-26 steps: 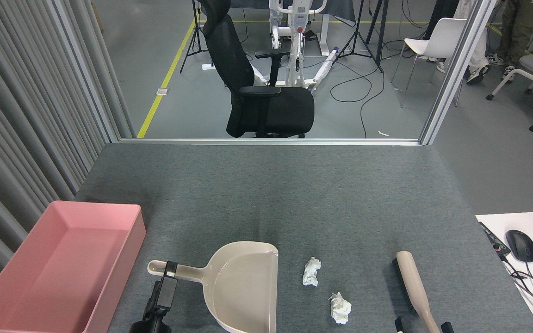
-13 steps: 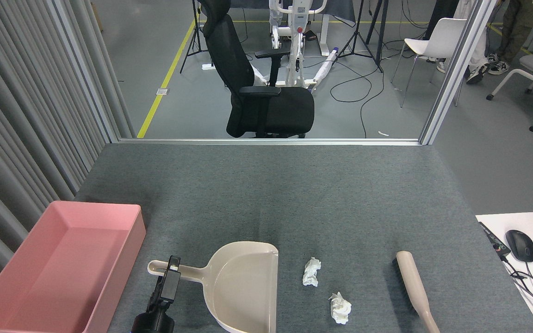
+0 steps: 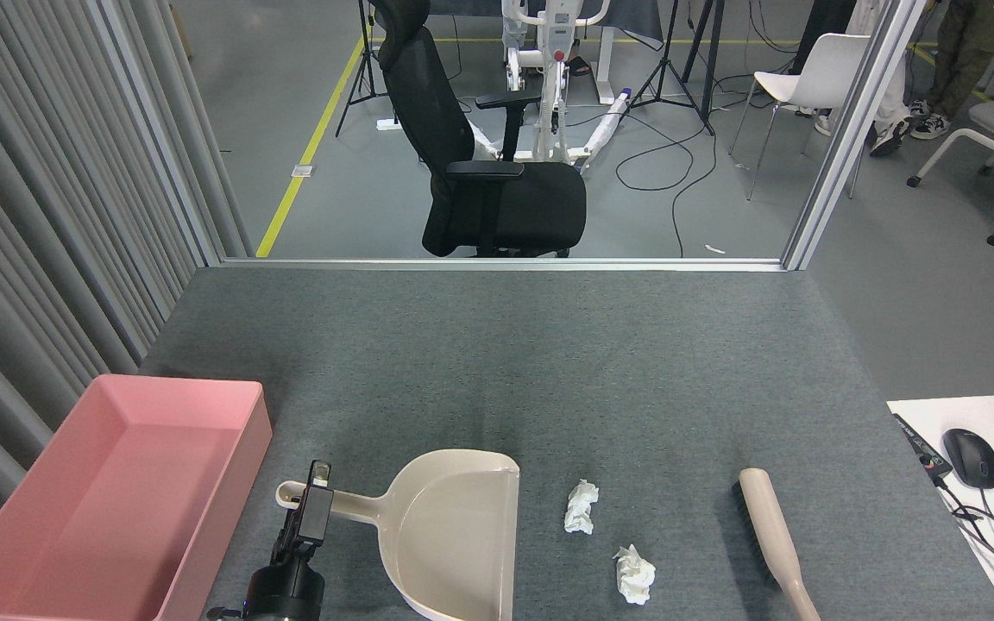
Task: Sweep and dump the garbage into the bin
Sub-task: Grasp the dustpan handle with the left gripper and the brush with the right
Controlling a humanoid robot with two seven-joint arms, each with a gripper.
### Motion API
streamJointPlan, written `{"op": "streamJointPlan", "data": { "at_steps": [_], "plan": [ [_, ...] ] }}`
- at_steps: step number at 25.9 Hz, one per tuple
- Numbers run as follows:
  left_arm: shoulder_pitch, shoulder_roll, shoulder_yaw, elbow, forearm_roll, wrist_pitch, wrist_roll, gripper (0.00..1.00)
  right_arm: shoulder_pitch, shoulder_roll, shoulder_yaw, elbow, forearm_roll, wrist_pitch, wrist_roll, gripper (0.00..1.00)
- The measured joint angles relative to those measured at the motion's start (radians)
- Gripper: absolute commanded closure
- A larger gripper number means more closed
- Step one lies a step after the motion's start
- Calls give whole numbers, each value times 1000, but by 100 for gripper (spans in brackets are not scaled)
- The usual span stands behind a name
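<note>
1. We judge the task to be at its very start: both wads of garbage, the farther wad (image 3: 581, 507) and the nearer wad (image 3: 634, 573), lie loose on the grey desk (image 3: 549, 362), and none has been swept up.
2. The two wads sit near the desk's front edge, right of its middle. The farther one is just beside the open mouth of the dustpan (image 3: 449, 535); the nearer one lies a little further right and closer to the front edge, well apart from the brush (image 3: 769, 530).
3. The bin (image 3: 117, 504) stands at the desk's front left corner, and its pink floor shows nothing inside.
4. What is left, as we read it: take hold of the dustpan and the brush, push both wads into the pan, then carry the pan over to the bin and tip it.
5. Our left gripper (image 3: 314, 498) is at the dustpan's handle, near the ringed end. It is dark and seen nearly end-on, so we cannot tell how wide its fingers stand or whether they are closed on the handle.
6. Our right gripper is out of the picture. The brush lies untouched near the front right of the desk, its handle running off the front edge of the view.
</note>
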Motion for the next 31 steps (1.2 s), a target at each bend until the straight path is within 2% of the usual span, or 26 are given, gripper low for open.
{"op": "streamJointPlan", "data": {
  "at_steps": [13,22,31],
  "plan": [
    [-10,5,0,11,-8,4,3,1,-23,2,-6,78,1,8,-2,2],
    [-4,7,0,6,-8,6,3,1,-72,-6,-9,114,2,4,5,4],
    [-1,11,0,10,-8,6,3,1,-89,-33,-9,129,2,3,11,42]
  ]
}}
